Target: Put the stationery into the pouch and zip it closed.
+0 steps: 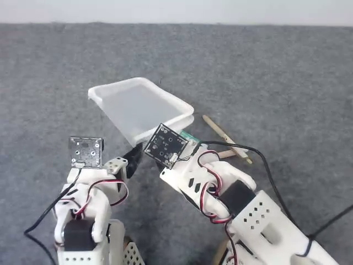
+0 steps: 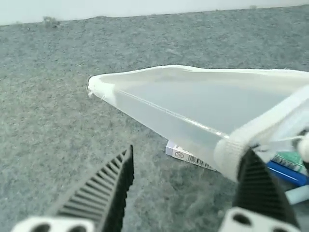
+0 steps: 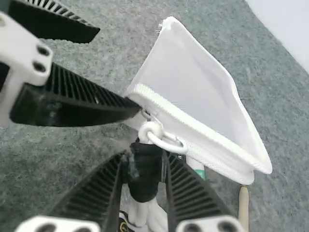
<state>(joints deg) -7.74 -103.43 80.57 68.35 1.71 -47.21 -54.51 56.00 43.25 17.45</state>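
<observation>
1. Handling the zip of the pouch looks to be the step in hand. Several pieces of stationery lie outside it and the zipping is yet to come. Whether its mouth is open I cannot tell.
2. The next move, as I judge it, calls for the zip edge to be steadied. The held zip pull then has to be drawn along the zip.
3. The right pincer (image 3: 145, 159) is closed on the black tab of the zip pull, one jaw pressed to each side of the tab. The tab sits just beside the white ring of the zip pull (image 3: 159, 137).
4. The left pincer (image 2: 188, 152) has its jaws wide apart and holds nothing. One fingertip touches the zip end (image 2: 231, 150) of the pouch. The other finger hangs apart from the pouch, over bare counter (image 1: 276, 72).
5. The pouch is raised at that zip end, between the two pincers, and slopes down to its far corner on the grey counter.
6. Under the raised end lies a small white box (image 2: 186, 155). Blue and green items (image 2: 287, 169) lie just beside it.
7. A wooden pencil (image 1: 226, 138) rests on the counter near the right arm, apart from the pouch.
</observation>
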